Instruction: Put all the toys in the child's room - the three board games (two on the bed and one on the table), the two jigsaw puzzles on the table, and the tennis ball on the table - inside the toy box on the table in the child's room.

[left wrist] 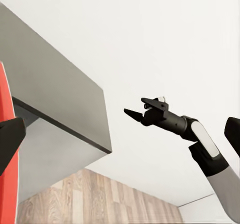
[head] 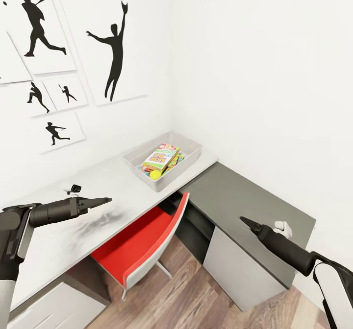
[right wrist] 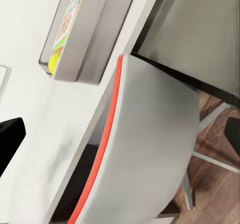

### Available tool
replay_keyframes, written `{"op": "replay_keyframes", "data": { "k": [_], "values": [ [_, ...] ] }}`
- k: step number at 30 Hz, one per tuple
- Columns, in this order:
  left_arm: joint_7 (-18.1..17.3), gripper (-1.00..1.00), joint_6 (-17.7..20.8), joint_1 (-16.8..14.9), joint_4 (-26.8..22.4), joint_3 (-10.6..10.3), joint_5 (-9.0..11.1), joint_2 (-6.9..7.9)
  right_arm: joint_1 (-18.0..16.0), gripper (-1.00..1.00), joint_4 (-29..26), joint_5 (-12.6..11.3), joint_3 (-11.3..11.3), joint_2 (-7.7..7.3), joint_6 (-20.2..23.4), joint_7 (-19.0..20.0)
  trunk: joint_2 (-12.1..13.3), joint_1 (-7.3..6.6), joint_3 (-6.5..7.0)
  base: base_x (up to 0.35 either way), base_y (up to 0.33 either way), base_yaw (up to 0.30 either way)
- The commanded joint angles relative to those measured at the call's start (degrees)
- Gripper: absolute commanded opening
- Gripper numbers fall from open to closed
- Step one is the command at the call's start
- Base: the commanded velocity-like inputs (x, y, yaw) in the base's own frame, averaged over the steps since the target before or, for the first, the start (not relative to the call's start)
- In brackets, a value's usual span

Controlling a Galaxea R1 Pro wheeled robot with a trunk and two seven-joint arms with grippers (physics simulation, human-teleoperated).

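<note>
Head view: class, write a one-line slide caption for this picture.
Toy box on the table holds a board game and tennis ball; both grippers hover empty.

A light-grey toy box holds a white-green board game and yellow-green tennis ball on the mottled grey-white table.

No legible text on the game box.

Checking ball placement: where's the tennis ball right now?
In the head view the tennis ball lies inside the toy box at the table's far corner end, against the near wall beside a board game.
</note>
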Motion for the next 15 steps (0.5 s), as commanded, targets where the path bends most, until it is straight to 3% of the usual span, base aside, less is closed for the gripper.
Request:
{"op": "replay_keyframes", "data": {
  "k": [1, 10, 15],
  "values": [
    [-0.2, 1.00, 0.6, 0.0, 0.1, 0.0, 0.0, 0.05, -0.1, 1.00, 0.0, 0.2, -0.1, 0.01, 0.3, 0.3, -0.1, 0.03, -0.02, -0.029, 0.000, -0.182],
    [-0.2, 1.00, 0.6, 0.0, 0.3, 0.1, 0.0, 0.09, -0.1, 1.00, 0.4, 0.0, -0.2, -0.03, 0.3, 0.3, -0.1, 0.03, 0.71, -0.015, 0.002, -0.182],
    [-0.2, 1.00, 0.6, 0.0, 0.4, 0.1, 0.0, 0.10, -0.1, 1.00, 1.2, 0.0, -1.3, -0.02, 0.3, 0.9, -0.1, 0.03, 1.11, -0.118, 0.094, -0.182]
  ]
}}
